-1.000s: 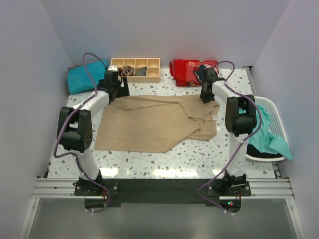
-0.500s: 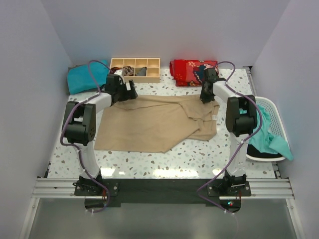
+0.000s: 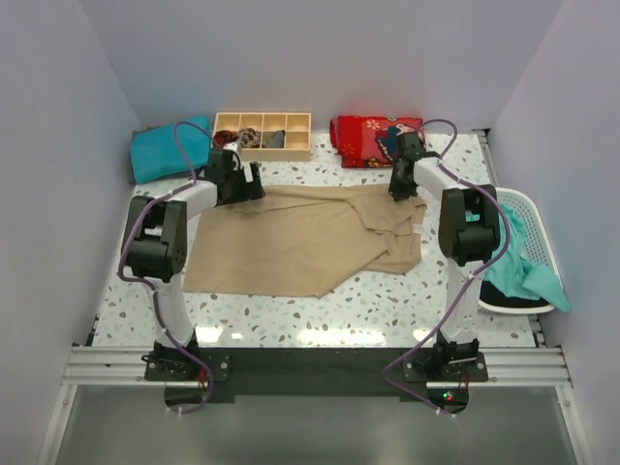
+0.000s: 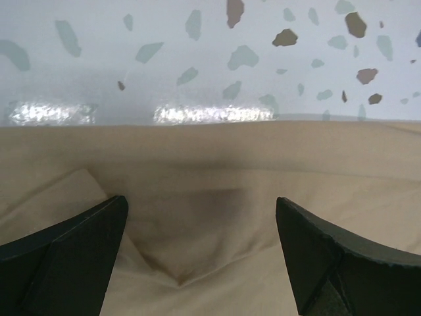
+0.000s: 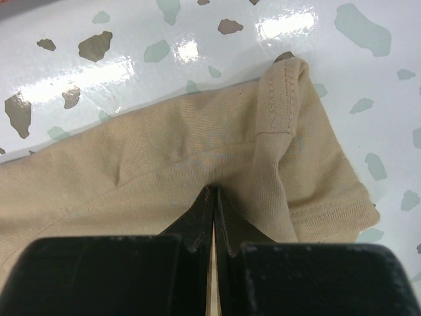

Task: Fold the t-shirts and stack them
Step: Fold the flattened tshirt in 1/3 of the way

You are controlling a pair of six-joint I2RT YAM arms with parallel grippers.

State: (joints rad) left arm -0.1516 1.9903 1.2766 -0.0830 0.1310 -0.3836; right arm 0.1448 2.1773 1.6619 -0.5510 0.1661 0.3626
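- Sliding the left tool [image 4: 200,224] inward over the last second, and now parking it right over the far hem of the tan t-shirt [image 3: 291,242], which is lying spread mid-table [image 3: 320,300].
- Keeping those fingers spread wide, straddling cloth but not pinching it yet.
- Not budging the right tool [image 5: 214,197]: pressed together, pinching a fold by the far right sleeve.
- Probably lining up a second grip for the first fold, so early days.
- Stretching both arms far forward, wrists tipping down.
- Leaving a folded teal t-shirt [image 3: 165,150] waiting far left, another teal t-shirt [image 3: 518,262] slumping in the basket [image 3: 509,307].
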